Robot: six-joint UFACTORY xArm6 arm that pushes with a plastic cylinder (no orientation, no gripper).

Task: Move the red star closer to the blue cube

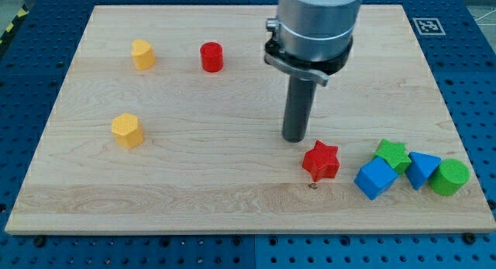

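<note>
We are sitting with my tip [294,139] just up and to the view's left of the red star [321,161], close but not clearly touching. We are carrying no gripper, just a bare rod, so nothing is open, shut or held.

The red star is lying just left of the blue cube [376,178], a small gap between them, near the board's [232,199] bottom edge.

Risks we are seeing: pushing from this up-left spot is likely sending the star down-right, and since the cube is slightly lower than the star that is roughly fine, but an off-centre push on a star point could be spinning it and letting it slip past the tip. Too long a shove is ramming the star into the cube, which is crowded against the green star [393,154], blue triangle [422,168] and green cylinder [450,177], scattering that cluster.

Pose: the rod is hanging straight down, its wide grey body above the star, toward the view's top.
</note>
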